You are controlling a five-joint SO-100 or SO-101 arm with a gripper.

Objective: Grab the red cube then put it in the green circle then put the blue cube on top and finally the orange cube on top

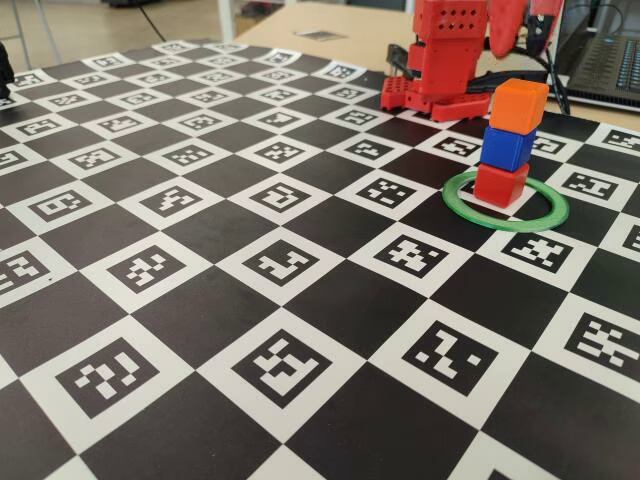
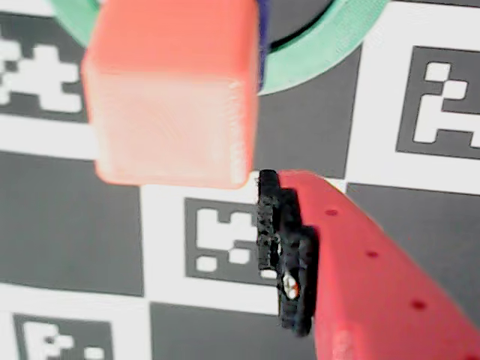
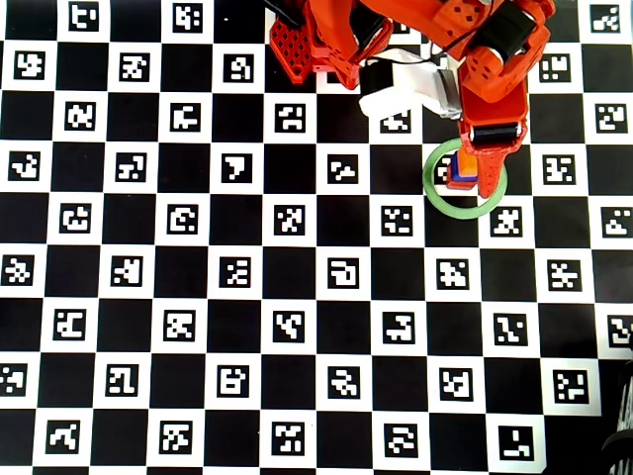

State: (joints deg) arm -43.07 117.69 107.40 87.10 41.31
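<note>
The three cubes stand in a tower inside the green circle point(image 1: 505, 213). The red cube point(image 1: 500, 184) is at the bottom and sits on the desk point(image 1: 200, 260). The blue cube point(image 1: 507, 147) rests on the red one. The orange cube point(image 1: 519, 105) rests on the blue one, turned a little so its corners do not line up.

In the overhead view the red arm point(image 3: 475, 49) reaches over the tower, and the pincer point(image 3: 482, 166) hangs right above the ring. It covers most of the tower there. Only a bit of the orange cube point(image 3: 461, 171) and a thin edge of blue peek out at the left of the pincer.

In the wrist view the orange cube point(image 2: 172, 90) is big and blurry, up and to the left of the one pincer finger point(image 2: 289, 255) that shows. The finger has a black pad and a red body. Its tip is close to the lower right corner of the cube, and it does not look to be touching it. A strip of the blue cube point(image 2: 262, 45) and part of the green circle point(image 2: 330, 41) show behind the orange cube.

The other finger is out of sight, so I cannot tell how wide the pincer is open. It does not seem to hold anything.

The desk is covered in black and white squares with little code marks.
</note>
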